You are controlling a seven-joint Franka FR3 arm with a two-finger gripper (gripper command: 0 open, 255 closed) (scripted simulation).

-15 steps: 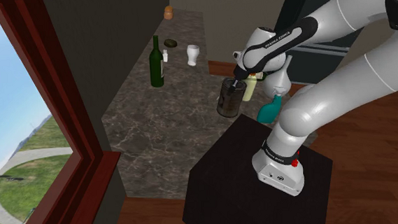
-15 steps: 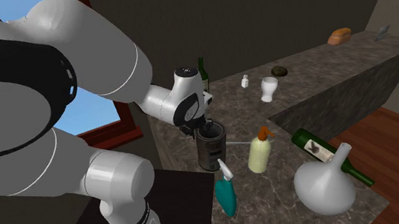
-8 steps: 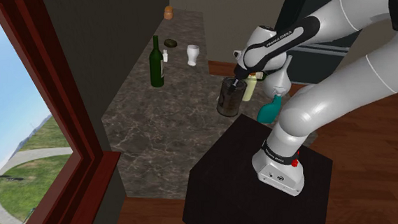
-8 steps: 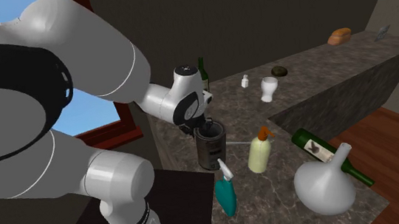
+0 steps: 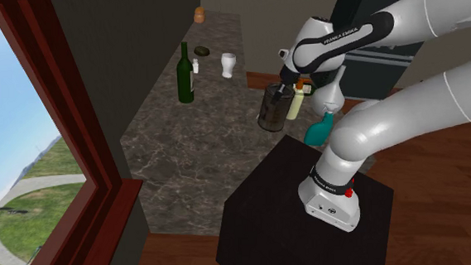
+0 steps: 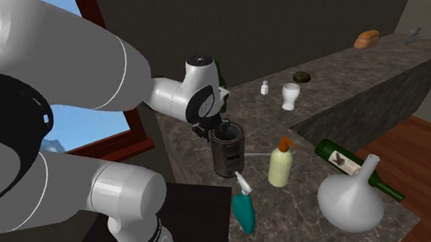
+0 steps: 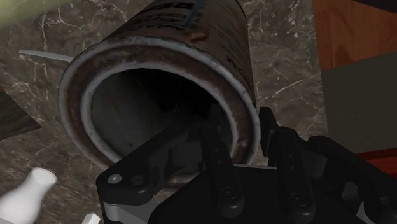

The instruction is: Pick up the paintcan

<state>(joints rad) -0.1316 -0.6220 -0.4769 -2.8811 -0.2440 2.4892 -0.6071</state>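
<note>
Paintcan (image 5: 272, 109) higher now, rim between jaws

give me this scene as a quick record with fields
can: rusty, open-topped, tilted in the shoulder view
jaws: shut on the can's rim, one inside, one outside
counter: dark marbled stone
beside can: yellowish bottle, teal sprayer
far end: upright green bottle, white cup
near end: white flask, lying green bottle
</note>
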